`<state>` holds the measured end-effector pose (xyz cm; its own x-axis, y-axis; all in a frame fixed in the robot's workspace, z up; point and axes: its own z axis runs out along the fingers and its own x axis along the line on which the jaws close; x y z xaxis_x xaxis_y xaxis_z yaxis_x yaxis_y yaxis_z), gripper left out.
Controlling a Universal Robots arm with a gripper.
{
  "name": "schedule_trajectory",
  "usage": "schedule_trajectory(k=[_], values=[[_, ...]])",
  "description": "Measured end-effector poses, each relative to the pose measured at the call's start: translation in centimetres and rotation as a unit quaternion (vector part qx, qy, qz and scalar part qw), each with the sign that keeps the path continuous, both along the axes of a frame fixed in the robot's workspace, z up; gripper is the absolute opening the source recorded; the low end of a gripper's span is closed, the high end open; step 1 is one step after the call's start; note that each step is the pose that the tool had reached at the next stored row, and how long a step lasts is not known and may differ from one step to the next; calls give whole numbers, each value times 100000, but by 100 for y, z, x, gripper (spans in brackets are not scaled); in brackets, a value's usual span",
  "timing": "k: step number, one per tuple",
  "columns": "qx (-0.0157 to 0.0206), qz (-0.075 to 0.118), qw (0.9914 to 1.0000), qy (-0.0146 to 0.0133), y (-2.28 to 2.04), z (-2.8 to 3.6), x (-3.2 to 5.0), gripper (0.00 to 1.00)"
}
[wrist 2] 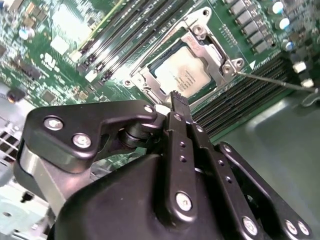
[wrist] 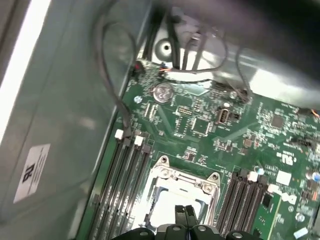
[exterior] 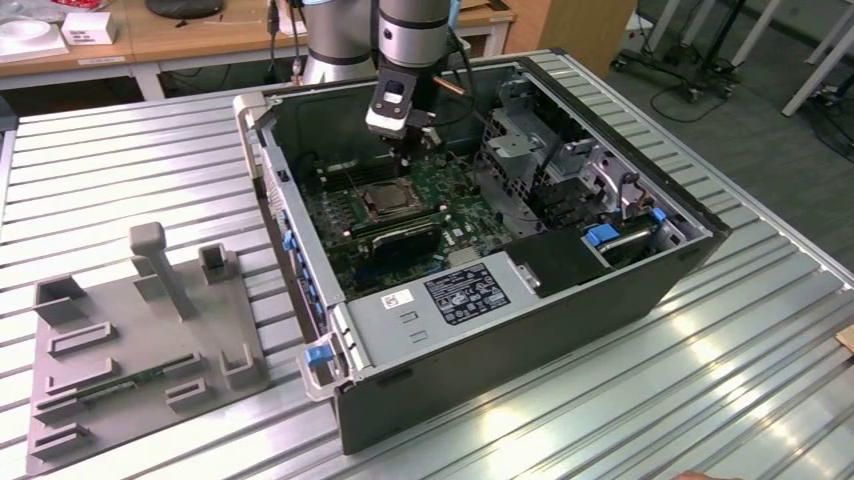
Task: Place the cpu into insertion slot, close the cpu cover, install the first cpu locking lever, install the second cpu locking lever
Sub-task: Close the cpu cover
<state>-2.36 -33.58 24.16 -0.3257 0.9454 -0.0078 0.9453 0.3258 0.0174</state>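
Grey tubular arm (exterior: 408, 30), black linkage fingers (wrist 2: 178, 105) studded with silver screws (wrist 2: 183, 201)

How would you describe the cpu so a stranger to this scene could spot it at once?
Find the open computer case on the metal table, then the green board inside. Between two banks of long black memory slots lies a silvery cover; the cpu is the pale flat square in its cut-out, unlike the dark, narrow parts around it.

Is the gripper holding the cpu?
No: in the second wrist view the cpu lies framed by the cpu cover, and the shut gripper holds nothing.
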Motion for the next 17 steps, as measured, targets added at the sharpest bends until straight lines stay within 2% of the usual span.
schedule_trajectory(k=[3,7,13,17], values=[[-1,2735,99963,-4,0,-2,0,10],[-3,6132,99812,-4,0,-3,0,10],[-6,10439,99454,-2,0,-5,0,10],[-2,13099,99138,-4,0,-6,0,10]])
